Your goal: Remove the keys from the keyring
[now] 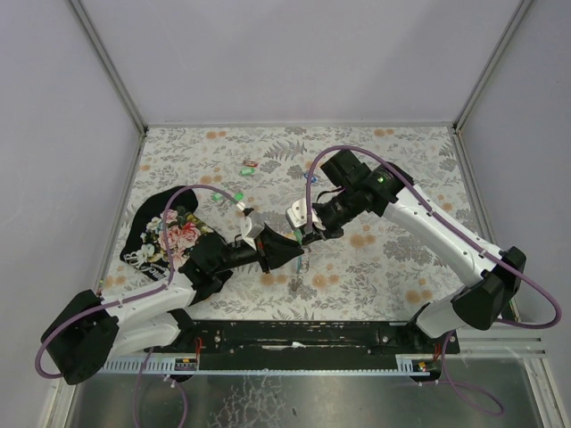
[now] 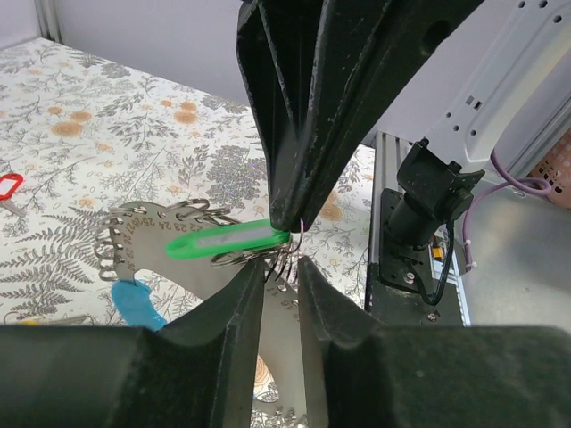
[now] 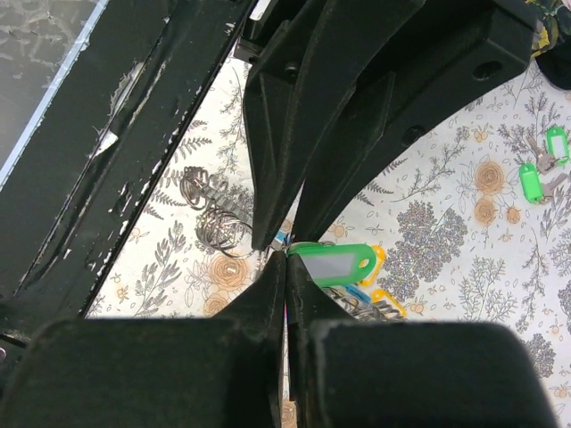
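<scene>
The keyring [image 2: 147, 234] is a grey strap loop with punched holes and a blue key tag, held off the table. My left gripper [image 2: 278, 269] has its jaws narrowly apart with the strap behind them and small wire rings at their tips. It is closing on a small wire ring. The green key tag [image 2: 227, 242] hangs beside the strap and also shows in the right wrist view [image 3: 335, 265]. My right gripper [image 3: 285, 257] is shut on the tag's small metal ring. Both grippers meet tip to tip in the top view, left gripper [image 1: 293, 249] and right gripper [image 1: 307, 236].
A black floral cloth [image 1: 165, 234] lies at the left. Loose red and green tags [image 1: 251, 167] lie at the back, more green tags [image 3: 535, 176] beside them. Yellow tags [image 3: 382, 301] and wire rings [image 3: 214, 223] hang from the held keyring. The base rail [image 1: 294, 334] is at the front.
</scene>
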Robot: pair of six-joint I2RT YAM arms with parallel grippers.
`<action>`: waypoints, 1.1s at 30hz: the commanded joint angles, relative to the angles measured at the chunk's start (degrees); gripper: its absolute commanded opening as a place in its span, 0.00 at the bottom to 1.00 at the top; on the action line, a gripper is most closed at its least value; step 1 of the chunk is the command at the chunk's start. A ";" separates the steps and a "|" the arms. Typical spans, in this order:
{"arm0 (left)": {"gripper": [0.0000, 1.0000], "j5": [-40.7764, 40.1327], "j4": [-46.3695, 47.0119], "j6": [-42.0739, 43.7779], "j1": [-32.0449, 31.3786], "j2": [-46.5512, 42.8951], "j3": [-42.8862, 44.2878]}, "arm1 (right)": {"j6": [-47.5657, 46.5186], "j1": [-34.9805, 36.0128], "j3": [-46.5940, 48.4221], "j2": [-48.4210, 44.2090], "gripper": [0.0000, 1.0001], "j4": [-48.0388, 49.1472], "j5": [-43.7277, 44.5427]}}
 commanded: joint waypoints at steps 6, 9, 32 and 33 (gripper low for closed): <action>0.00 0.86 0.26 3.31 0.39 -2.24 -0.14 | 0.00 0.79 3.05 -0.24 0.00 -0.41 -1.30; 0.00 1.28 -0.12 3.93 0.39 -2.76 -0.11 | -0.27 0.72 3.05 -0.39 0.00 -0.36 0.18; 0.00 -4.68 9.36 0.64 0.39 -6.93 -5.23 | 3.00 0.74 -6.62 -3.26 0.00 6.62 4.28; 0.00 -4.66 9.76 0.28 0.37 -7.06 -5.44 | 3.96 0.75 -7.14 -3.33 0.00 7.75 4.59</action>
